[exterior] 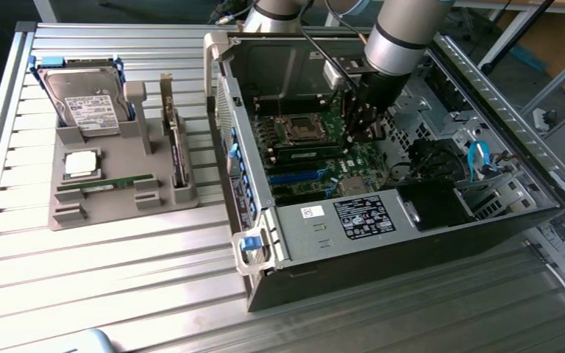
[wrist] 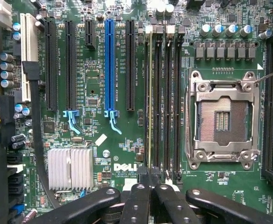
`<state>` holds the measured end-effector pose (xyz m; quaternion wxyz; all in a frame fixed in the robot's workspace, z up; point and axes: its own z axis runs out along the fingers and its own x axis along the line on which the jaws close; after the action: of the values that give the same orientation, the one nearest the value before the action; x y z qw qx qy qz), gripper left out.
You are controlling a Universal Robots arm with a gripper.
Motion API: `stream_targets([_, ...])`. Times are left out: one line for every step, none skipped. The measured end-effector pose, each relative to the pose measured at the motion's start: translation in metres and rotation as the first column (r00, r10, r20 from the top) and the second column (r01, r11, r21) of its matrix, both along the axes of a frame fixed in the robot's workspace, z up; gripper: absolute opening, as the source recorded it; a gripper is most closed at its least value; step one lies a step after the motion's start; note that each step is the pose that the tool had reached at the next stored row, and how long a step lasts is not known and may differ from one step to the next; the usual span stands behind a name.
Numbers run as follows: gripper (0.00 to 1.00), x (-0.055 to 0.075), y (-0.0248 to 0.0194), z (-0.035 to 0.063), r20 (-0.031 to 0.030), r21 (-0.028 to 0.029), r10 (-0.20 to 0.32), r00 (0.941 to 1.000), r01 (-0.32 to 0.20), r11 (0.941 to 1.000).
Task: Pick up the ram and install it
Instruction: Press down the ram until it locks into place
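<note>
A long, thin green ram (exterior: pixel 307 155) stands on edge in a memory slot of the motherboard, beside the empty processor socket (exterior: pixel 297 129). From the wrist I see this ram (wrist: pixel 149 102) edge-on, filling the slot nearest the black expansion slots. My gripper (exterior: pixel 354 138) hangs inside the open computer case with its fingers together. The gripper (wrist: pixel 150 189) is shut, its tips right over one end of the ram. Nothing shows between the fingers. I cannot tell if they touch the stick's top edge.
Three neighbouring memory slots (wrist: pixel 167 98) are bare. At the exterior view's left a grey holder (exterior: pixel 115 213) carries a hard drive (exterior: pixel 84 103), a silver processor chip (exterior: pixel 82 163), a second green stick (exterior: pixel 106 182) and an expansion card (exterior: pixel 176 151). Case walls (exterior: pixel 361 243) surround the board.
</note>
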<state>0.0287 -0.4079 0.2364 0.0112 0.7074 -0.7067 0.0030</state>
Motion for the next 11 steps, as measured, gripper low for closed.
stream_targets([0.1, 0.0, 0.0, 0.0006, 0.0, 0.0001, 0.0, 1.0, 0.0, 1.0])
stream_targets([0.1, 0.0, 0.0, 0.0012, 0.0, 0.0, 0.0, 1.0, 0.0, 1.0])
stream_targets([0.1, 0.0, 0.0, 0.0019, 0.0, 0.0001, 0.0, 1.0, 0.0, 1.0])
stream_targets([0.1, 0.0, 0.0, 0.0025, 0.0, 0.0001, 0.0, 1.0, 0.0, 1.0])
stream_targets([0.1, 0.0, 0.0, 0.0029, 0.0, 0.0001, 0.0, 1.0, 0.0, 1.0])
stream_targets([0.1, 0.0, 0.0001, 0.003, 0.0001, 0.0003, 0.0, 1.0, 0.0, 1.0])
stream_targets([0.1, -0.0002, 0.0001, 0.003, 0.0001, 0.0004, 0.0, 1.0, 0.0, 1.0])
stream_targets([0.1, -0.0008, 0.0, 0.0032, 0.0, 0.0002, 0.0, 1.0, 0.0, 1.0])
stream_targets([0.1, -0.0019, 0.0, 0.0033, 0.0, 0.0, 0.0, 1.0, 0.0, 1.0])
stream_targets([0.1, -0.003, 0.0, 0.0034, 0.0001, 0.0, 0.0, 1.0, 0.0, 1.0])
stream_targets([0.1, -0.0044, -0.0001, 0.0035, 0.0002, -0.0002, 0.0, 1.0, 0.0, 1.0])
